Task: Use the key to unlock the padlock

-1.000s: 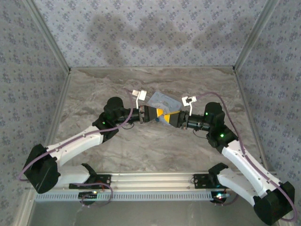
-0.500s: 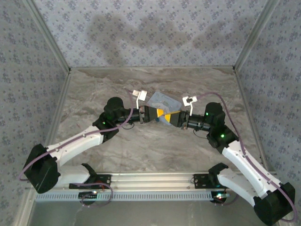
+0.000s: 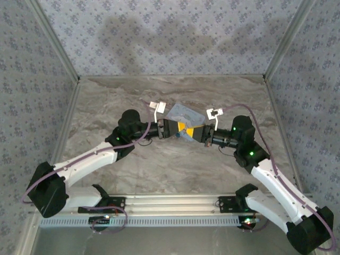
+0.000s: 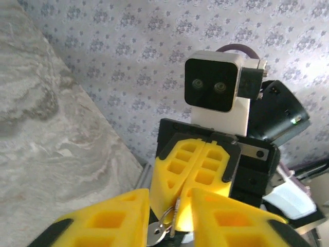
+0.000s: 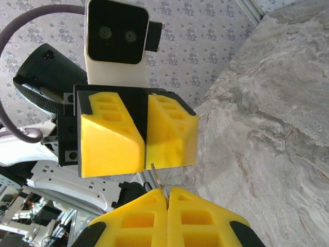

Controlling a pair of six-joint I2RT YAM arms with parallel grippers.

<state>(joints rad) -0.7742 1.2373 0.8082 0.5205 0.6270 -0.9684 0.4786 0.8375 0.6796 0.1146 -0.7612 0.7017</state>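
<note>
Quick headcount: two arms, left arm and right arm; two grippers, left gripper and right gripper; four yellow fingers total; two wrist cameras; one blue tin; one key.

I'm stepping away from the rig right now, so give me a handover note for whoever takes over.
Left end effector: open, small metal bits in the gap between its fingers.
Right end effector: shut on the key, a thin sliver poking out towards the left one.
Both meet tip to tip above the table, near the blue tin.
Padlock: cannot make it out.
Done: key gripped. Left, seemingly: insert it and turn.
</note>
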